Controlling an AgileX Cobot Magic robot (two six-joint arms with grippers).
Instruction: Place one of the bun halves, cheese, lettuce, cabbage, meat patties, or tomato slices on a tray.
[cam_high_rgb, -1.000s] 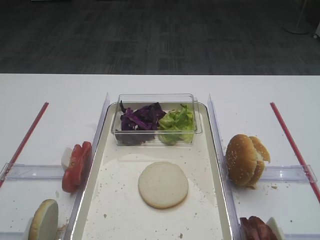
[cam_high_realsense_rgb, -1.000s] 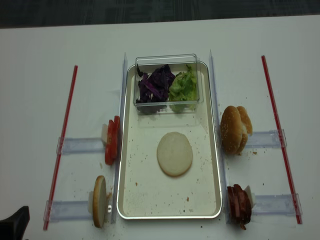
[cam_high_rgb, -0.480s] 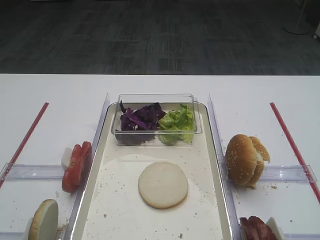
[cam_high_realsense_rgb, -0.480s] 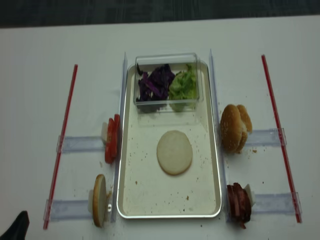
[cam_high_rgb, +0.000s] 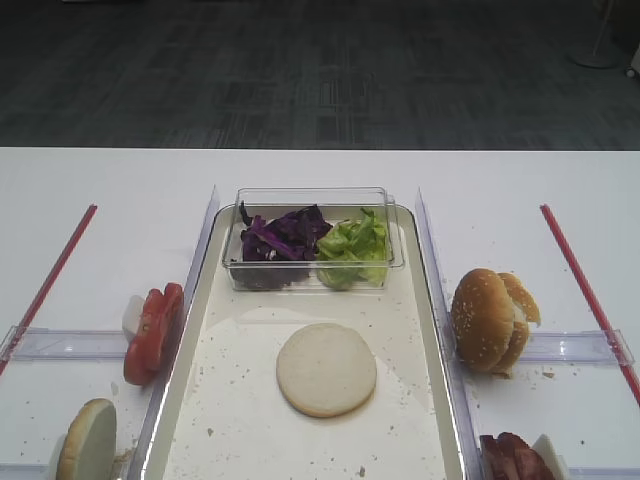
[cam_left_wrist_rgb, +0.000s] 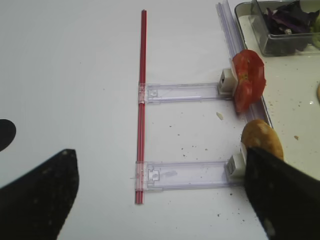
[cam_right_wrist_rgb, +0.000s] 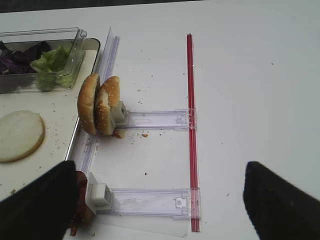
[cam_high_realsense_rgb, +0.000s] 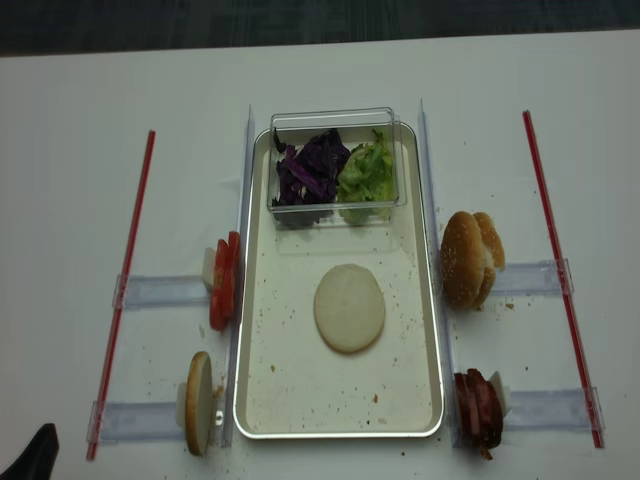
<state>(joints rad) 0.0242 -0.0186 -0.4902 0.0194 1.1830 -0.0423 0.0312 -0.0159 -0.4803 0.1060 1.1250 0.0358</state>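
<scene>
We counted one bun half (cam_high_realsense_rgb: 349, 307) lying flat on the tray (cam_high_realsense_rgb: 262, 385), and a second bun half (cam_high_realsense_rgb: 199, 402) standing on edge just left of it. One clear tub (cam_high_realsense_rgb: 335, 118) held the cabbage (cam_high_realsense_rgb: 311, 167) and lettuce (cam_high_realsense_rgb: 367, 171). The tomato slices (cam_high_realsense_rgb: 223, 280) stood left, the meat patties (cam_high_realsense_rgb: 478, 407) right. We saw both the left gripper (cam_left_wrist_rgb: 155, 195) and the right gripper (cam_right_wrist_rgb: 157, 195) spread wide, holding nothing.

Left gripper (cam_high_realsense_rgb: 30, 455) lower at the realsense view's bottom-left corner.
</scene>
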